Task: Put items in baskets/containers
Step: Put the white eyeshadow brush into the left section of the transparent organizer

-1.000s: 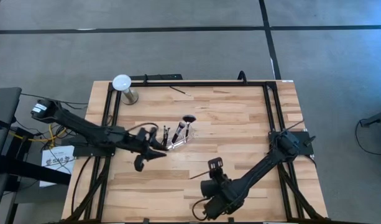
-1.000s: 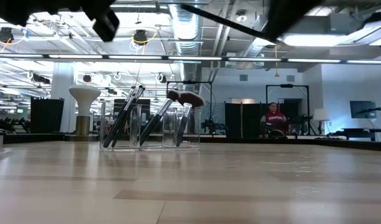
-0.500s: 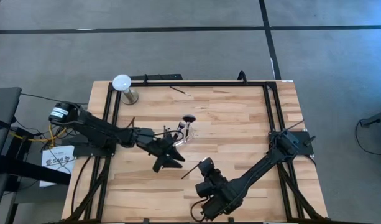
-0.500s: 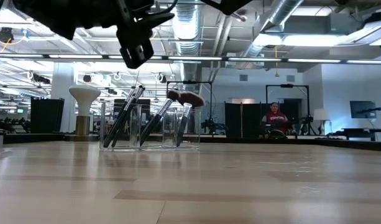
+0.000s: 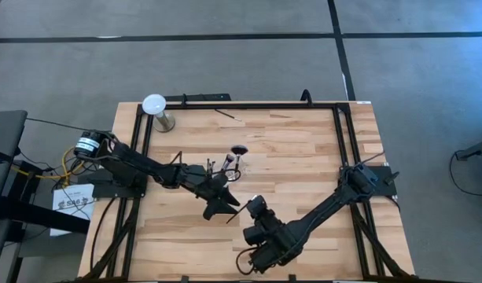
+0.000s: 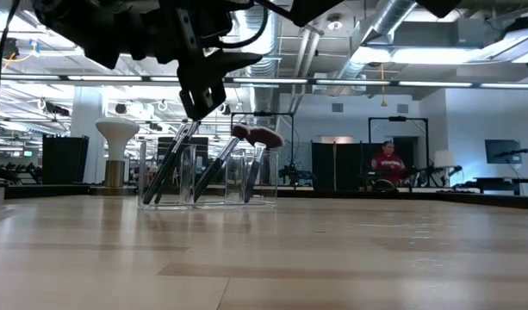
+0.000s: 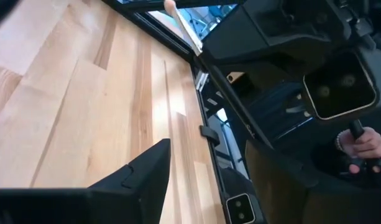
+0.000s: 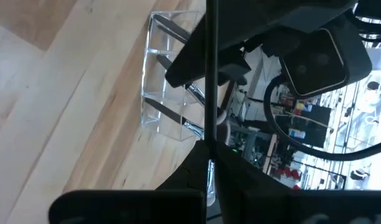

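The clear cup (image 5: pixel 223 176) (image 6: pixel 208 172) (image 8: pixel 168 81) stands mid-table. Several brushes lean in it, and a black fan head (image 5: pixel 239 149) sticks out on its far side. My right gripper (image 5: pixel 255 207) (image 8: pixel 209 180) hovers just near-right of the cup, shut on a thin dark brush (image 5: pixel 239 214). My left gripper (image 5: pixel 221 206) (image 6: pixel 201 95) is open. It hangs in the air at the cup's near side, close to the right gripper, and touches nothing. Another thin brush (image 5: pixel 227 115) lies flat near the table's far edge. My right gripper pinches the thin dark brush by its handle (image 8: pixel 209 143) between the two fingers. The brush is lifted clear of the table. Its free end (image 5: pixel 229 222) sticks out toward the table's near left.
A white-domed stand (image 5: pixel 156 108) (image 6: pixel 117 146) sits at the far left corner. A black frame (image 5: pixel 339 134) runs along the table's edges. Bare wood lies to the right of the cup. A person's hand (image 7: pixel 364 143) and a seated person (image 6: pixel 386 164) show beyond the table.
My left gripper has moved toward the table's right, from left of the cup to its near side. My right gripper has carried the brush a little left and toward the cup. The two grippers now sit close together.
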Tool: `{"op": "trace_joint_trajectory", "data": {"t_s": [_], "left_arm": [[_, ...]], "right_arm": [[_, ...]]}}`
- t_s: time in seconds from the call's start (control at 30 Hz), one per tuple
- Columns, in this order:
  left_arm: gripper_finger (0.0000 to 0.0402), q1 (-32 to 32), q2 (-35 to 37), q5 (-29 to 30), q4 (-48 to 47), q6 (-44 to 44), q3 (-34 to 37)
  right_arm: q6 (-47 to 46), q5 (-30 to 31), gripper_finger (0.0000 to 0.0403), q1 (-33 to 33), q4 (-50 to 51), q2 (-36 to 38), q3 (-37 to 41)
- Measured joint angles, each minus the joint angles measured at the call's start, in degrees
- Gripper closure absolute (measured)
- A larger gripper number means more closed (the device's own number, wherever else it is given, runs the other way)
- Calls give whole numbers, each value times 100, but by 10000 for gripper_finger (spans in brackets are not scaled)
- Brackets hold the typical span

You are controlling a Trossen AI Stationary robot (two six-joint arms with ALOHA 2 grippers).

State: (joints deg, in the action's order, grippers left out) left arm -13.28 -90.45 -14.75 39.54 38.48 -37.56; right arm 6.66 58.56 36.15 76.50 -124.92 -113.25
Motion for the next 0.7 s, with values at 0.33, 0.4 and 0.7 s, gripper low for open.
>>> {"op": "trace_joint_trajectory", "data": {"t_s": [0.33,0.4,0.7], "left_arm": [[204,42,125,-208,48,-18,0],[204,83,127,-257,49,-6,-2],[198,219,120,-263,45,256,0]], "right_arm": [[92,-171,401,2,-54,2,0],[92,-186,401,50,-54,2,0],[90,-337,402,65,-69,4,0]]}}
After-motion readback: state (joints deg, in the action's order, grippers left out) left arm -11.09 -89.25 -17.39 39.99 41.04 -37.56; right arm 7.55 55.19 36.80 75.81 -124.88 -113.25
